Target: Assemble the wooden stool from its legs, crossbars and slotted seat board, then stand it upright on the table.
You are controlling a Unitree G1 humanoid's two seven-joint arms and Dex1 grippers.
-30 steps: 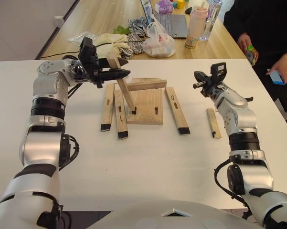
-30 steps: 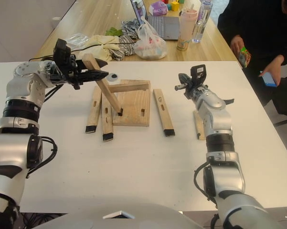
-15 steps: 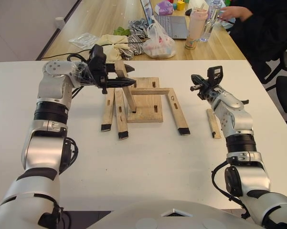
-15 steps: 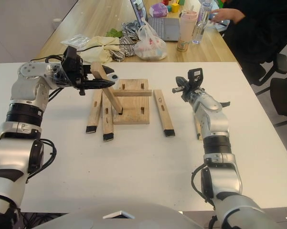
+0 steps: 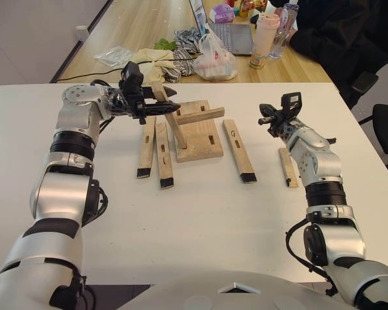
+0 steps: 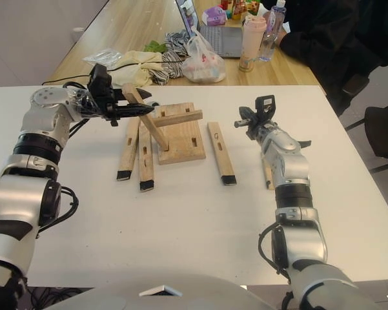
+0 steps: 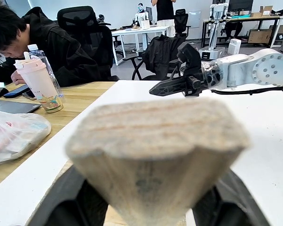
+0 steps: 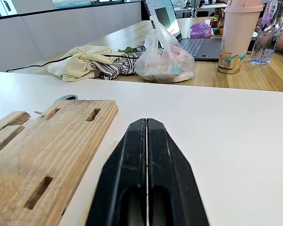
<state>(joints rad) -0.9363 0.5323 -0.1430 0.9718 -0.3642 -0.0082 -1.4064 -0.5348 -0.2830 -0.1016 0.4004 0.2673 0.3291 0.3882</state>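
Observation:
My left gripper [image 5: 166, 106] is shut on the upper part of a wooden leg [image 5: 173, 126]. The leg slants down into a slot of the slotted seat board [image 5: 203, 137], which lies turned askew on the white table [image 5: 194, 219]. A crossbar [image 5: 200, 116] sticks out sideways from that leg over the board. The leg's end [image 7: 155, 150] is close up in the left wrist view. Two more legs [image 5: 155, 150] lie left of the board, another leg [image 5: 239, 150] lies to its right, and a short crossbar [image 5: 288, 167] lies farther right. My right gripper [image 5: 265, 120] hovers shut and empty beyond the short crossbar, with its fingers [image 8: 147, 165] pressed together.
On the wooden table behind stand a plastic bag [image 5: 214, 57], a laptop [image 5: 229, 29], a pink cup [image 5: 263, 39], a bottle [image 5: 283, 26] and crumpled cloth [image 5: 156, 57]. A person in black [image 5: 348, 32] sits at the back right. The white table's near half is bare.
The left gripper has swung the held leg, turning the seat board askew and lifting the crossbar's free end toward the back. The right arm has barely moved.

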